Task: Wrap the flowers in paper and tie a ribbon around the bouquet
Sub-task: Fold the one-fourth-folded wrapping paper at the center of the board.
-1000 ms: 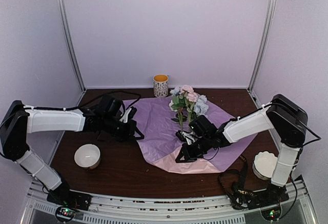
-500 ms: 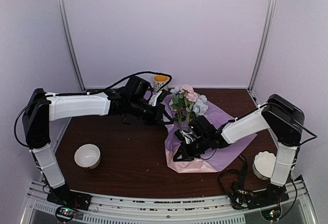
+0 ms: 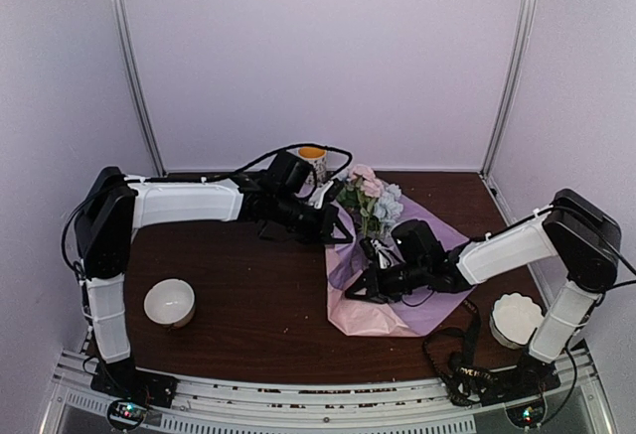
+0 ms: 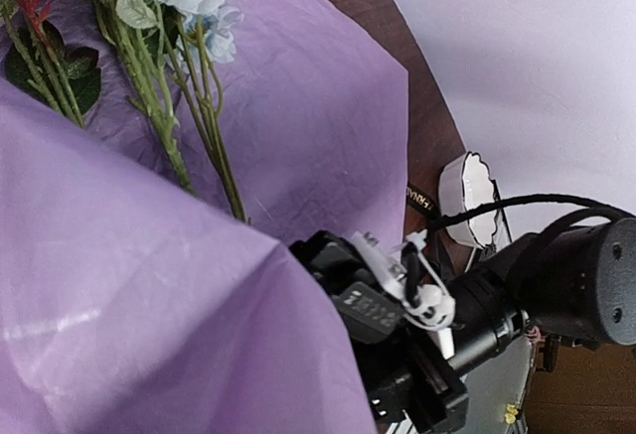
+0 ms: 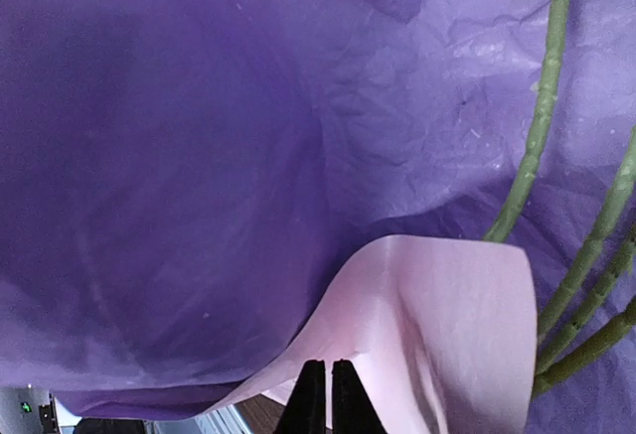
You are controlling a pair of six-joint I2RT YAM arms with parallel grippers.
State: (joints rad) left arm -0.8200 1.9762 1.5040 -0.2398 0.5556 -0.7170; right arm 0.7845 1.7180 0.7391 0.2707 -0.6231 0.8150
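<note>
Ribbon (image 3: 467,371): on the table (image 3: 248,330), at its front edge, right beside the paper.
Right gripper (image 5: 327,394): jaws closed, tips at the paper's (image 3: 447,245) pink curl; a pinch cannot be confirmed.
Stems (image 5: 542,106): just beside those jaws, long axis running away toward the blooms.
Left gripper (image 3: 336,233): closed, seemingly holding the lilac fold over the flowers (image 3: 370,196); fingers hidden.

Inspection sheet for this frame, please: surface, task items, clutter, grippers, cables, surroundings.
Surface: dark wooden table.
Job's things: flowers lying on the paper, its left side lifted over the stems; ribbon heaped at near right edge.
Clutter: white bowl left, scalloped bowl right, patterned cup at back.
Grippers: left gripper shut on the paper's raised edge; right gripper shut at pink fold, grip unclear.
Cables: black cable arching over left arm.
Surroundings: pale walls, metal posts.
</note>
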